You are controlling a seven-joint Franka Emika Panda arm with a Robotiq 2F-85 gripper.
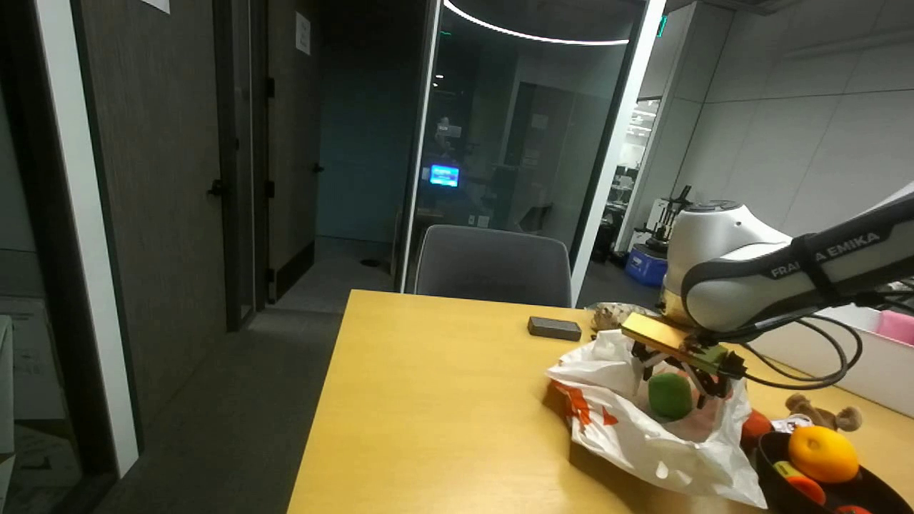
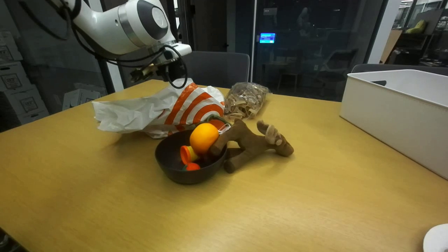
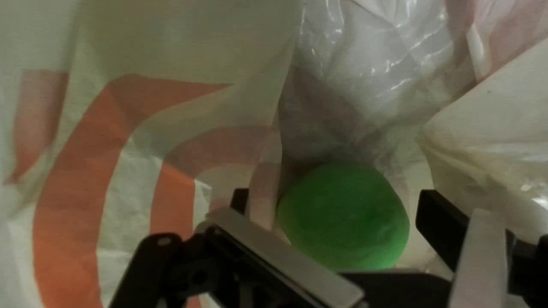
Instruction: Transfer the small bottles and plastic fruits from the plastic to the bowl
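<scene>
"Exterior views both show a wide, round, dark bowl (image 2: 175, 173) on the near side. What's in it?"

"A big round orange fruit (image 2: 204, 138), a small yellow-and-orange cylinder (image 2: 191, 153) and a little red fruit (image 2: 193, 167) with some green. A brown plush moose (image 2: 254, 141) lies beside the bowl on the right, so I'd come in from the left."

"And beyond?"

"A crumpled white plastic bag (image 1: 639, 446) with orange-red stripes, farther off and to the left. In it lies the rounded green plastic fruit (image 3: 342, 220), and there the black Robotiq gripper (image 3: 336, 203) holds nothing: its fingertips (image 3: 439, 226) stand apart, one on either side of the fruit."

"How would you take it?"

"The wrist view shows more gap on the left, so I'd ease slightly right, bring the fingertips to the fruit's middle and close gently, pinching no bag film. Then lift straight up past the bag's edge before swinging right and near, and let go low over the bowl; a round fruit could roll off the others."

"And which way does it point?"

"Its long axis seems to run left to right in that view, roughly along the line between the fingertips, with length only a little over width. Take that loosely: the bag is dim and the gripper hides the near edge. No stem shows, so I can't name an end it points with."
</scene>
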